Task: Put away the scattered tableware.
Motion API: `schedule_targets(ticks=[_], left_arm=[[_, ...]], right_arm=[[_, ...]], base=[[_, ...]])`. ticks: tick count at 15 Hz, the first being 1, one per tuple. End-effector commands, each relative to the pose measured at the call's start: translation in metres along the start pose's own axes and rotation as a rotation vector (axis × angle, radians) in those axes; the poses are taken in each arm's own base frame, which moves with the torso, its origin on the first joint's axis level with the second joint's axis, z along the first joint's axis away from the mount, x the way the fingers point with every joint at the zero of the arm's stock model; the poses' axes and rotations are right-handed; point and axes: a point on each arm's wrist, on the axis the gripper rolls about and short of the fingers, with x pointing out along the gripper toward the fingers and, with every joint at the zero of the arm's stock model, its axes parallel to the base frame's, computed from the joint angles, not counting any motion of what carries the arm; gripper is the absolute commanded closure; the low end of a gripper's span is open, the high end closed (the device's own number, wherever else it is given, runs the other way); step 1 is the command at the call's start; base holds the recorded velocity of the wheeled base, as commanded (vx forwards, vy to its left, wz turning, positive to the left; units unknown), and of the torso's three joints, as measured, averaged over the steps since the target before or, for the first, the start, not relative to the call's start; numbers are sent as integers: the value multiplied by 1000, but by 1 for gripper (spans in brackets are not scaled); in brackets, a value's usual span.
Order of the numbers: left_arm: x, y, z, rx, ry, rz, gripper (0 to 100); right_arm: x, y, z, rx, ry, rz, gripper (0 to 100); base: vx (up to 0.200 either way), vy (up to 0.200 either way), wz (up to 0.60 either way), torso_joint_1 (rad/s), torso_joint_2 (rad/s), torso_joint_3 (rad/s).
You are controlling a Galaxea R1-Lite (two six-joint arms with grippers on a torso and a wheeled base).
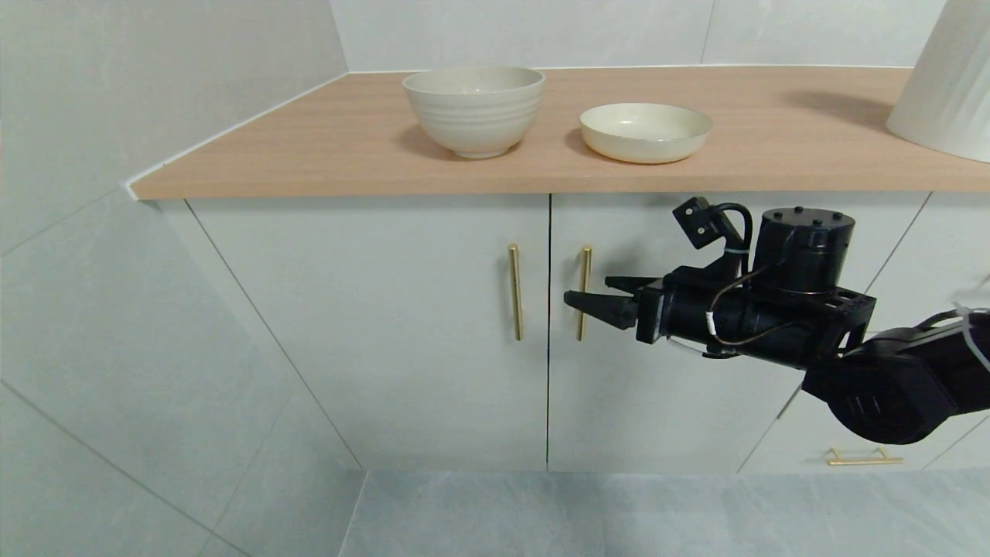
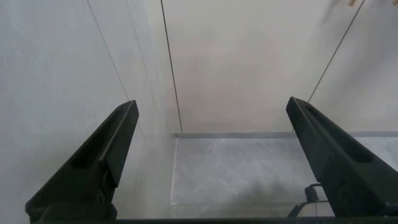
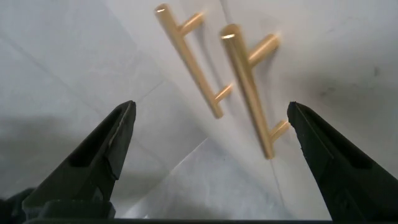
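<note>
Wooden tabletop (image 1: 773, 147) butts into the tiled corner on the left, with bare wood along its front edge. The deep ribbed bowl (image 1: 473, 108) and shallow bowl (image 1: 646, 131) sit apart, side by side. A white cone-shaped object (image 1: 947, 85) stands at the far right. Below are closed cabinet doors (image 1: 371, 325) with two brass handles (image 1: 515, 292) at the seam. The right gripper (image 1: 592, 292) is level with the right-hand handle, jaws spread wide and empty; contact can't be told. The left gripper (image 2: 211, 112) hangs spread and empty over the floor (image 2: 236, 168).
</note>
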Motion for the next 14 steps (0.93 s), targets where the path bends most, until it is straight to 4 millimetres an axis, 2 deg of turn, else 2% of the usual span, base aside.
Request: schedule_targets(ticks=[1,4,8,14], left_arm=[[0,0,0,0,0,1,0],[0,0,0,0,0,1,0],[0,0,0,0,0,1,0],[0,0,0,0,0,-1,0]], right_arm=[[6,-3,-7,20,17,-3,0],[15,4,-8,56,-9,16,0],[20,0,-14,57,-16,8,0],[32,5,-20,57,-28,0,0]], base=[[0,0,0,0,0,0],[0,0,0,0,0,0],[0,0,0,0,0,0],[0,0,0,0,0,0]])
